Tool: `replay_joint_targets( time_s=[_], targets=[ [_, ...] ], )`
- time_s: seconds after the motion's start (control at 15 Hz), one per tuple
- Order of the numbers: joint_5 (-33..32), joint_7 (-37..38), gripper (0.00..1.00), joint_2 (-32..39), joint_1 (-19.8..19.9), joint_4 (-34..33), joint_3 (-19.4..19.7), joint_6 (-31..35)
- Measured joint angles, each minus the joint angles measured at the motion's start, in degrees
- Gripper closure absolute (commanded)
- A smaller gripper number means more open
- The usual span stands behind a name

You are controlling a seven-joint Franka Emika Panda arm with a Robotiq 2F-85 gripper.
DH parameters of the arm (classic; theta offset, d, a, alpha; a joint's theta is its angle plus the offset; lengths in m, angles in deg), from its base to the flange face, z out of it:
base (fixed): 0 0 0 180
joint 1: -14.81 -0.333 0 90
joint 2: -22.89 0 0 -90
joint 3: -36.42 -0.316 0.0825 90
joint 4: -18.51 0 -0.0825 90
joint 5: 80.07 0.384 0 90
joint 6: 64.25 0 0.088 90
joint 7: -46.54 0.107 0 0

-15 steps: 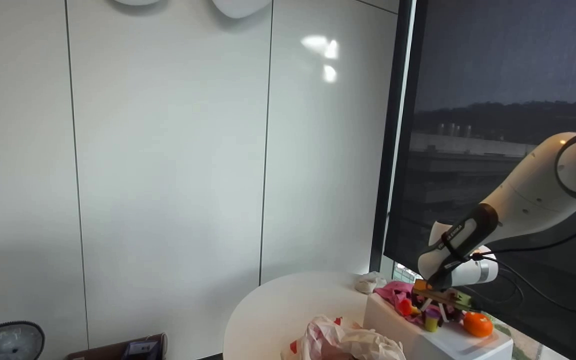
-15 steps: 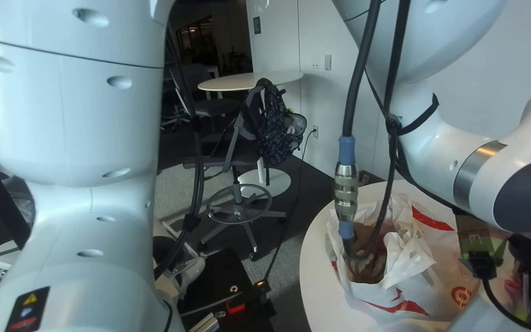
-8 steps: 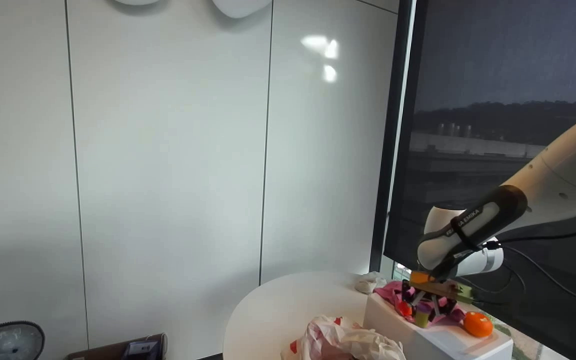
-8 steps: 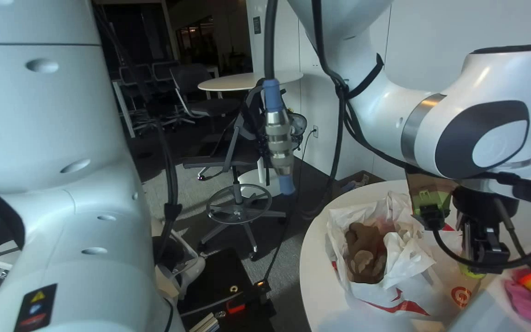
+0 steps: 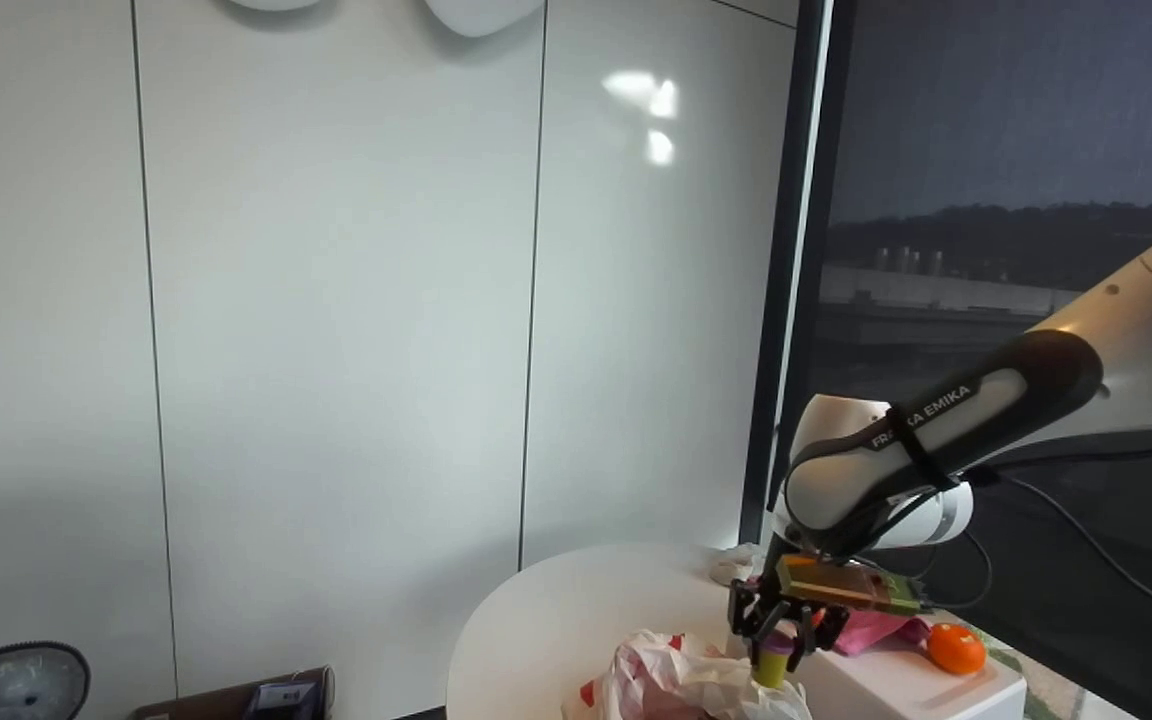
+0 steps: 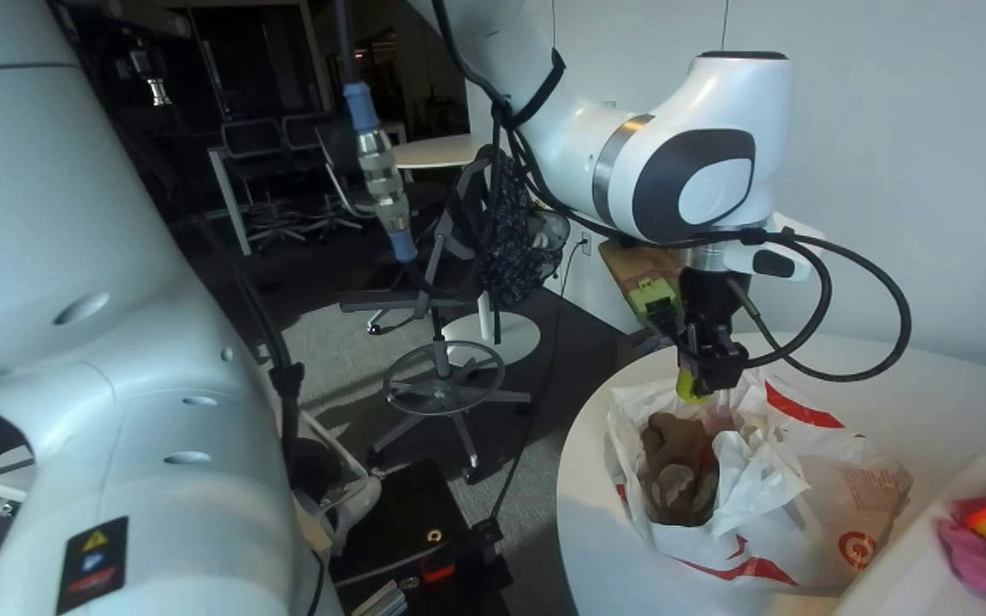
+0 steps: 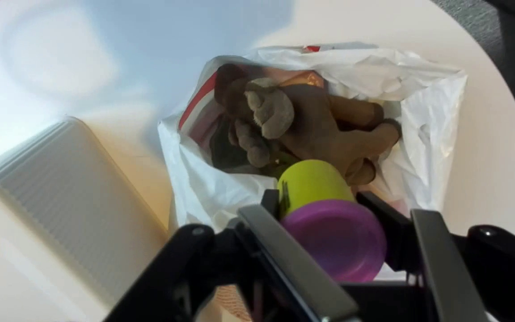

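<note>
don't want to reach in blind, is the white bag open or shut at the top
Open. In the wrist view, the rim of the white bag is spread apart, showing a brown plush toy inside.

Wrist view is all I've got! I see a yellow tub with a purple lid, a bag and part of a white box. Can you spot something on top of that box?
Observer: Yes, in an exterior view, a round orange thing sits on the white box.
Child: Cool! My gripper is holding the tub. Is there a picture on the outside of the bag?
Observer: Yes, in an exterior view, the bag's side shows a red ring with a dot.
</note>
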Motion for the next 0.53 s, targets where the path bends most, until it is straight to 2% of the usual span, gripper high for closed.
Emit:
replay_joint_targets(
  time_s=[0.27, 0.53],
  targets=[
    [-0.2, -2.6, 0.75, 5.4, -2.7, -2.7, -4.3, 0.0],
    [-5.4, -1.9, 0.75, 16.0, -3.9, -9.5, -5.1, 4.3]
  ],
)
